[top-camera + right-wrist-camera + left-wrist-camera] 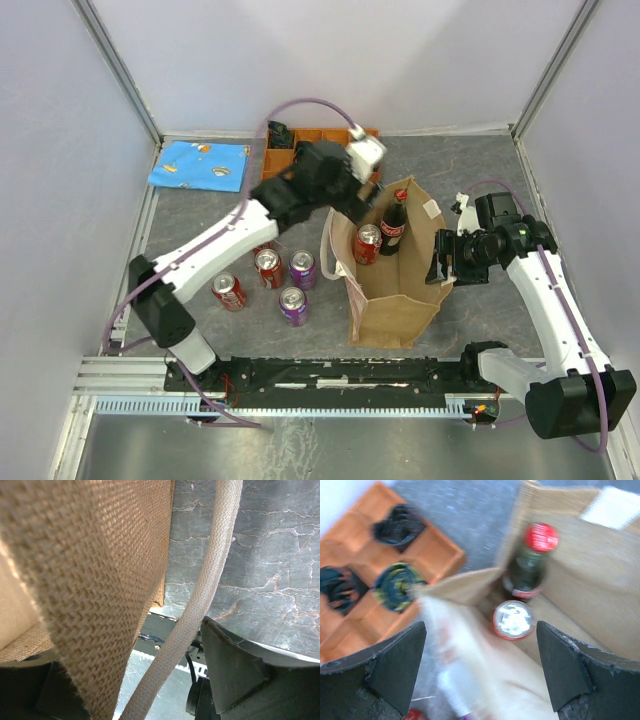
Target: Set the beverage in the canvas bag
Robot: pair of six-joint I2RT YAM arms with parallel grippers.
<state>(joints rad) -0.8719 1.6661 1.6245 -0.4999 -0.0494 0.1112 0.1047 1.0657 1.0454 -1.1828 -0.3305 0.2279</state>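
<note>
**Ana:** Where's the drink?

**Ben:** In the bag (395, 310). A red can (367, 243) stands inside, right beside a bottle (393, 225). The bag stands upright near the middle of the table (480, 180).

**Ana:** Does the left gripper (480, 630) have the can?

**Ben:** No. It hangs over the bag's far-left corner. Its fingers are spread wide, with nothing between them. I think the can is dropped off.

**Ana:** And the right gripper (445, 260)?

**Ben:** It's at the bag's right rim. Its fingers stand apart, one on each side of the wall. The handle (200, 605) runs between them too. It doesn't look like it's squeezing anything.

**Ana:** What could go wrong?

**Ben:** The handle could hook on a finger. If the right arm pulls away like that, it drags the bag and tips it. Then the can and bottle spill out.

**Ana:** Anything else?

**Ben:** The left gripper is close to the rim. A sideways move could bump the wall or knock the tall bottle over. Going straight up looks safer. Five more cans (268, 268) stand near the bag's left side, so a falling bag could hit them.
</note>
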